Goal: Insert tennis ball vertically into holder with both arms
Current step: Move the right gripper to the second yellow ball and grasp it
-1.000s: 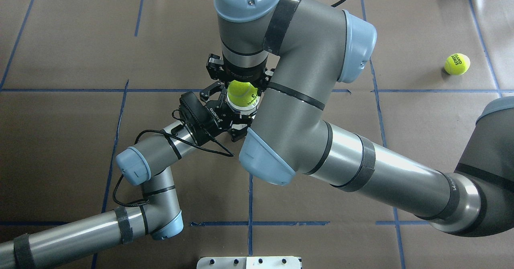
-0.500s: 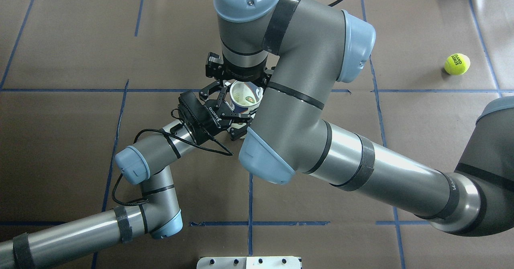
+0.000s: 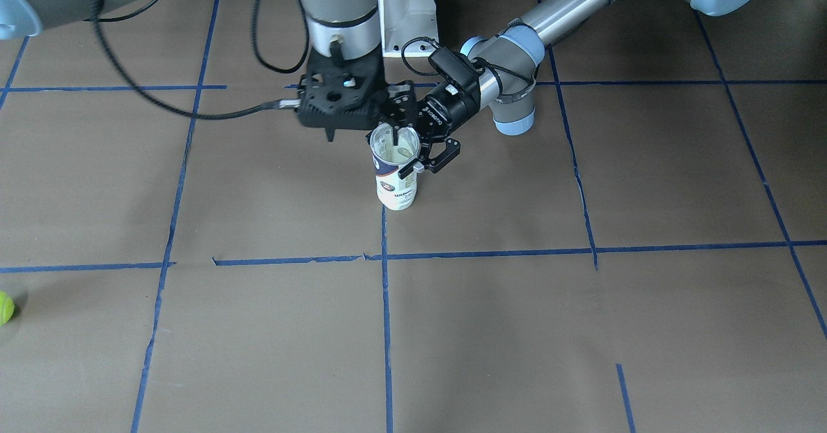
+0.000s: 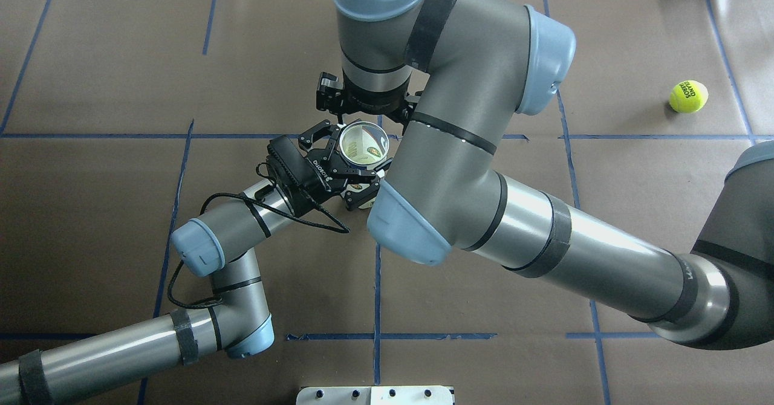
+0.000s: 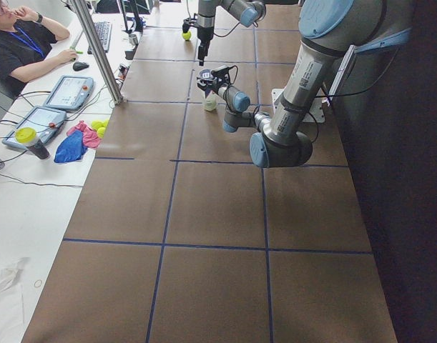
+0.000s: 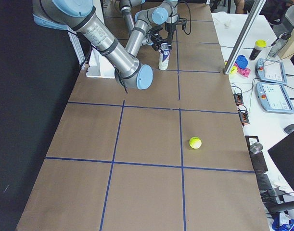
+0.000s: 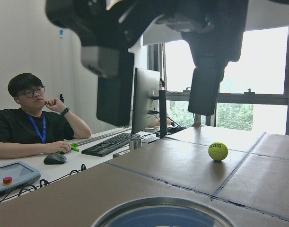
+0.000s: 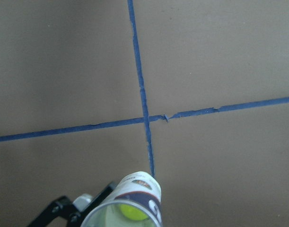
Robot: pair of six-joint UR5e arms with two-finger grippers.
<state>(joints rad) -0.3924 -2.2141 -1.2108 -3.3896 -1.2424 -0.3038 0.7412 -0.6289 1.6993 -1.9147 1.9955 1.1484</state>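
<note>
The holder (image 4: pixel 361 145) stands upright near the table's middle, its mouth up; it also shows in the front view (image 3: pixel 395 174). My left gripper (image 4: pixel 346 169) is shut on its upper part from the side. The tennis ball (image 8: pixel 130 211) sits low inside the holder, seen through the mouth in the right wrist view. My right gripper (image 3: pixel 362 133) hangs just above and behind the mouth, empty. In the left wrist view its fingers (image 7: pixel 206 80) stand wide apart over the holder's rim (image 7: pixel 163 213).
A second tennis ball (image 4: pixel 688 96) lies loose on the brown mat at the far right, also in the front view (image 3: pixel 3 308). Blue tape lines cross the mat. An operator (image 7: pixel 28 123) sits at a desk beyond the table's end.
A second ago the ball sat at the holder's mouth under my right gripper. It has dropped inside, and the right gripper has drawn up and back. The left gripper has not moved.
</note>
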